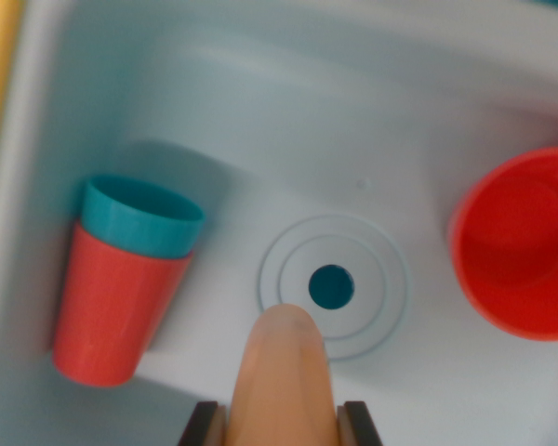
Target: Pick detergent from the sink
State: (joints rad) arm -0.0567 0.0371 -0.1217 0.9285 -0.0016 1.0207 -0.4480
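While the red and teal cups (pixel 121 279) lie at the wrist view's left of the sink (pixel 260 102), the peach detergent bottle (pixel 288 381) sits in the middle. It is squeezed between the gripper (pixel 284 423) sides, pointing at the drain (pixel 332 287). A red cup (pixel 521 246) stands on the right.

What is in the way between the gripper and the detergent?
Nothing visible: the detergent sits inside the gripper. The stacked cups on the wrist view's left and the red cup on its right lie clear of it.
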